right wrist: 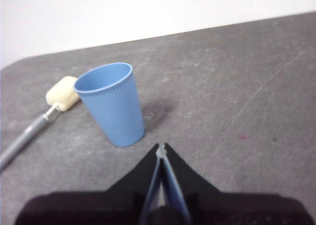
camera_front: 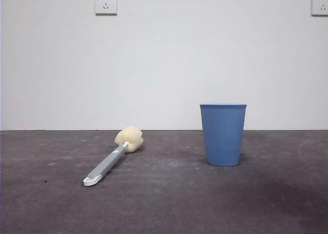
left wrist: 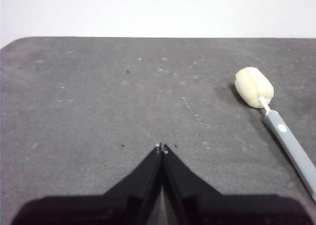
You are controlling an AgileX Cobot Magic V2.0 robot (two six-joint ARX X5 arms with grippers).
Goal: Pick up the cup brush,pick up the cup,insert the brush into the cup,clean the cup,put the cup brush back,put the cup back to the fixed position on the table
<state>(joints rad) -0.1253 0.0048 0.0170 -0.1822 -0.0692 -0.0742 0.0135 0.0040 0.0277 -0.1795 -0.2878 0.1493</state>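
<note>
Cup (camera_front: 223, 134) standing upright on the table (camera_front: 169, 203), well in from the edges. Cup brush (camera_front: 113, 157) lying flat beside it, apart, sponge head toward the far edge. Left gripper (left wrist: 162, 147) pinched together, nothing in it. Right gripper (right wrist: 161, 147) same, hovering near the cup.

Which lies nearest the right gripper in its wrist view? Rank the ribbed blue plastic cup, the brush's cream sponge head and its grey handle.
From the right gripper:
1. Ribbed blue plastic cup, upright, just ahead.
2. Cream sponge head, beyond the cup.
3. Slim grey handle, farthest out to the side.
</note>
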